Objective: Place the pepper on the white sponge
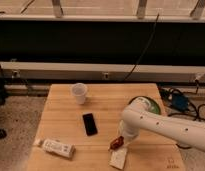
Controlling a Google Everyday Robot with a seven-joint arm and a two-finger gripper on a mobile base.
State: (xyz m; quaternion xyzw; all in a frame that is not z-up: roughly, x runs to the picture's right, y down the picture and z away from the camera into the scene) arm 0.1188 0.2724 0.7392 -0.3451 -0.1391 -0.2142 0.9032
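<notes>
The small dark-red pepper [115, 143] is at the tip of my gripper [117, 142], just above the back end of the white sponge [118, 159], an off-white block near the picture's bottom edge. My white arm [161, 125] reaches in from the right and bends down to the gripper. The pepper sits at or just over the sponge's top edge; I cannot tell whether it touches it.
A black phone [89, 124] lies mid-table. A white cup [79, 93] stands at the back. A long white box with markings [57, 148] lies at the front left. A green bowl [147, 105] is partly hidden behind my arm. The wooden table [61, 115] runs on below the sponge, out of the picture.
</notes>
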